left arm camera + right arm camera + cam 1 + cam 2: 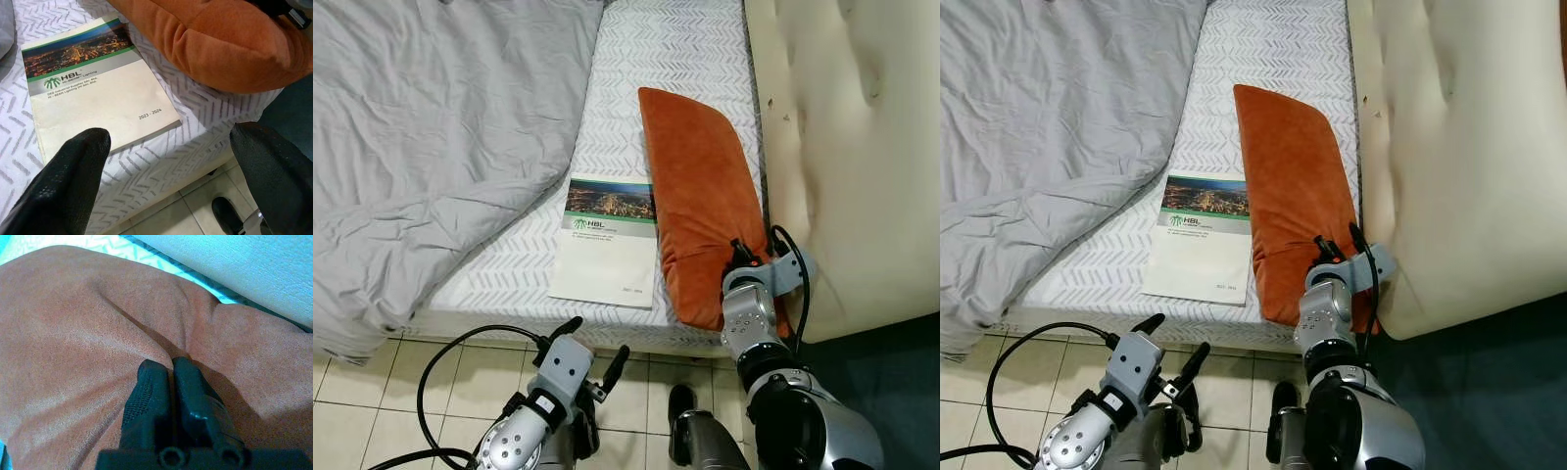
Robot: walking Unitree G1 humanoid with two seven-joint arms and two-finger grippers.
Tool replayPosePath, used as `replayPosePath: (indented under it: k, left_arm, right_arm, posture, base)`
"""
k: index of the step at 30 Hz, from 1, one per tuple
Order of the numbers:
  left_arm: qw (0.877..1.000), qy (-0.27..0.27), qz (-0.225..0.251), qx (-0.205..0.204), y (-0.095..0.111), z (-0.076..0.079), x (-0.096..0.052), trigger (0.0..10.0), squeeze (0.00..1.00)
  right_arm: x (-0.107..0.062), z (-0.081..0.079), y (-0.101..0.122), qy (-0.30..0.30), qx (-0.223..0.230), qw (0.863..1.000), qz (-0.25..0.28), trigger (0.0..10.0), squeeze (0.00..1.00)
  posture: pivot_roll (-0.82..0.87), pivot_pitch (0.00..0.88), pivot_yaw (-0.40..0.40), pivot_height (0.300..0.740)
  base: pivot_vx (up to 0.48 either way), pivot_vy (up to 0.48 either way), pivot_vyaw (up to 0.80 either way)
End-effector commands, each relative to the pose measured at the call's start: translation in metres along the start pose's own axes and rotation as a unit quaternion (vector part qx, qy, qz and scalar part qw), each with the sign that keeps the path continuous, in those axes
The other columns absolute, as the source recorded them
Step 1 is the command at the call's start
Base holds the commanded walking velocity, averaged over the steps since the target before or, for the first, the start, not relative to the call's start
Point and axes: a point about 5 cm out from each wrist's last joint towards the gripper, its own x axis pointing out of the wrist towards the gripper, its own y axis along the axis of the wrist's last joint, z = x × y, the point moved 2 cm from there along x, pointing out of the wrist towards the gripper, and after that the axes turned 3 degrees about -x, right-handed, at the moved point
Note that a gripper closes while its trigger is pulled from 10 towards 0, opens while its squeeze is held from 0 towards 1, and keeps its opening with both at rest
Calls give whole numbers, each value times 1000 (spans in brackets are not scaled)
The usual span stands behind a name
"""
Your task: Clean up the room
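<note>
An orange pillow [700,186] lies lengthwise on the bed's right side, against the cream headboard [852,147]. My right gripper [169,366] is at the pillow's near corner, by the bed's front edge, shut on a pinched fold of its fabric. A white booklet [607,245] with a city photo and a green logo lies flat on the patterned sheet just left of the pillow. My left gripper [595,343] hovers open below the bed's front edge, over the tiles, pointing toward the booklet's near corner [161,117] and holding nothing.
A rumpled grey duvet [431,147] covers the bed's left half and hangs over the front edge. Pale floor tiles [362,392] run in front of the bed. A dark blue-green floor area [901,362] lies at the right below the headboard.
</note>
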Motion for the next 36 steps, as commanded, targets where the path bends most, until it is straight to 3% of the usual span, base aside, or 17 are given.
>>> replayPosePath:
  k: [1, 6, 7, 8, 10, 13, 16, 19, 23, 26, 27, 28, 29, 30, 36]
  left_arm:
    - [1000, -5, -21, 0, -12, 6, -4, 10000, 0]
    - [1000, -1, -20, 4, -12, 4, -4, 10000, 0]
    - [1000, 3, -19, 5, -11, 2, -4, 10000, 0]
    - [1000, 3, -19, 5, -11, 2, -4, 10000, 0]
    - [1000, 5, -19, 6, -11, 2, -4, 10000, 0]
    - [1000, 7, -20, 8, -12, 2, -4, 10000, 0]
    - [1000, 8, -20, 9, -12, 2, -4, 10000, 0]
    - [1000, 7, -20, 11, -13, 2, -4, 10000, 0]
    - [1000, 5, -20, 16, -13, 1, -3, 10000, 0]
    - [1000, 5, -21, 18, -14, 1, -2, 10000, 0]
    - [999, 5, -22, 24, -14, 1, -2, 10000, 0]
    - [999, 5, -22, 24, -14, 1, -2, 10000, 0]
    - [999, 5, -24, 37, -14, 1, -1, 10000, 0]
    - [999, 4, -25, 45, -14, 1, -1, 10000, 0]
    - [998, 5, -23, 51, -14, -2, 1, 10000, 0]
  right_arm:
    - [2, 10, 17, -37, 29, 998, 41, 0, 0]
    - [3, 1, 33, -27, -31, 995, 87, 0, 0]
    - [0, -10, 58, -10, -167, 972, 167, 0, 0]
    - [0, -10, 58, -10, -167, 972, 167, 0, 0]
    - [-4, -19, 73, 0, -256, 940, 226, 0, 0]
    - [-7, -18, 81, -12, -315, 913, 261, 0, 0]
    - [-10, -16, 75, -13, -324, 910, 259, 0, 0]
    - [-12, -13, 57, -14, -321, 917, 235, 0, 0]
    - [-24, -12, 11, 7, -364, 913, 181, 0, 0]
    - [-27, -11, -8, 25, -374, 916, 141, 0, 0]
    - [-28, -9, -17, 32, -376, 919, 118, 3020, 0]
    - [-28, -9, -17, 32, -376, 919, 118, 3020, 0]
    - [-29, -6, -23, 31, -378, 920, 104, 10000, 90]
    - [-30, -3, -27, 30, -378, 921, 92, 10000, 1000]
    - [-31, -1, -27, 22, -379, 920, 94, 10000, 1000]
  posture:
    - [78, 491, -40, 740]
    - [78, 492, -43, 740]
    - [80, 493, -45, 740]
    - [80, 493, -45, 740]
    - [79, 494, -48, 740]
    - [74, 494, -52, 740]
    - [73, 494, -52, 740]
    - [72, 496, -48, 740]
    - [72, 497, -43, 740]
    - [72, 497, -42, 740]
    - [74, 492, -40, 740]
    - [74, 492, -40, 740]
    - [74, 490, -40, 740]
    - [74, 490, -40, 740]
    - [71, 479, -43, 740]
  base:
    - [0, 0, 0]
    - [0, 0, 0]
    - [0, 0, 0]
    - [0, 0, 0]
    - [0, 0, 0]
    - [0, 0, 0]
    - [0, 0, 0]
    - [0, 0, 0]
    - [0, 0, 0]
    - [0, 0, 0]
    - [0, 0, 0]
    - [0, 0, 0]
    - [0, 0, 0]
    - [0, 0, 0]
    - [0, 0, 0]
